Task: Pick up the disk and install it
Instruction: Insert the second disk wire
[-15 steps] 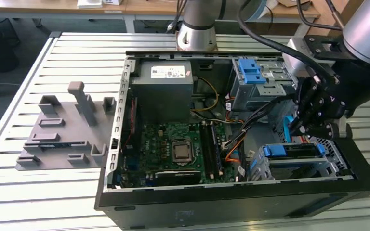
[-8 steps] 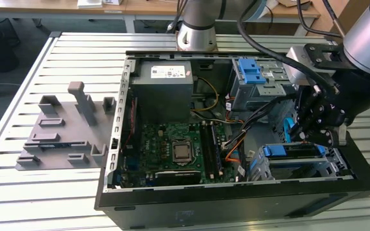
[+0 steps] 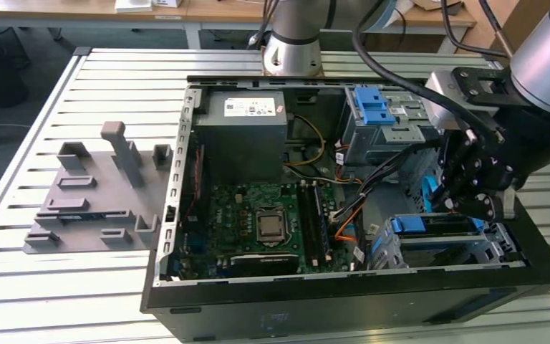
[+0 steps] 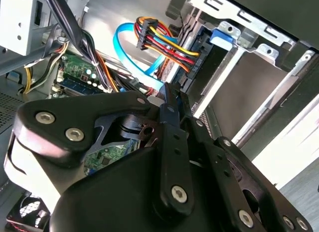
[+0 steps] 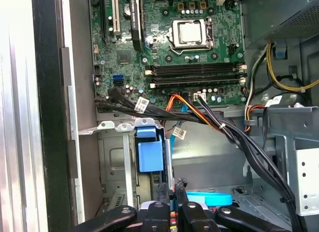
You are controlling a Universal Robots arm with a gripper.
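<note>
The tool (image 5: 172, 186), fingers nearly together and most likely gripping the blue cable, hangs just above the lower drive cage (image 3: 493, 249), where the disk (image 3: 437, 226) appears already seated; installation judged near complete.

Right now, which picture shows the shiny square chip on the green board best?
The first wrist view: the processor sits face-on, uncovered. The exterior view shows it at a slant. The second wrist view catches a corner of the motherboard behind cables.
</note>
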